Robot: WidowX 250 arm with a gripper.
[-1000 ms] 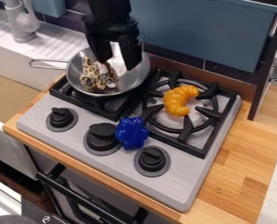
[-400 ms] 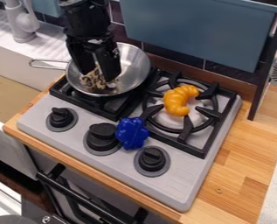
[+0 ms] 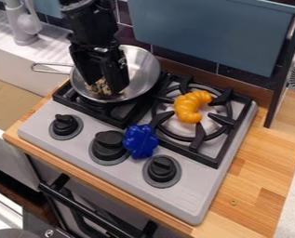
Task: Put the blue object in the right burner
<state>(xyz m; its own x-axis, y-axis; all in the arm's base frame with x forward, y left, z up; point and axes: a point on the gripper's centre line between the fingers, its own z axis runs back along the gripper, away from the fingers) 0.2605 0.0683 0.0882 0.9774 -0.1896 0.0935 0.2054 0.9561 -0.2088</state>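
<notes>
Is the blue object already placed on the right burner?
No, the blue object lies at the front of the stove, beside the middle knob.

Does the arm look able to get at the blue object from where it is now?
Probably yes: the blue object sits uncovered beside the middle knob, though that knob might crowd one side.

Metal pan [image 3: 143, 69]: seated at back left corner of stove top [image 3: 190, 197], handle [image 3: 50, 68] projecting past left edge. Spotted item [image 3: 96, 88]: inside pan, partly hidden. Orange croissant-shaped piece [image 3: 188, 107]: curved, near back right corner of stove top. Black knobs, three (left [image 3: 64, 124], middle [image 3: 108, 144], right [image 3: 162, 169]): spaced along front edge. Wooden counter [image 3: 252, 176]: bordering stove top. Pale faucet [image 3: 24, 23]: upright, beyond counter's left end.
</notes>
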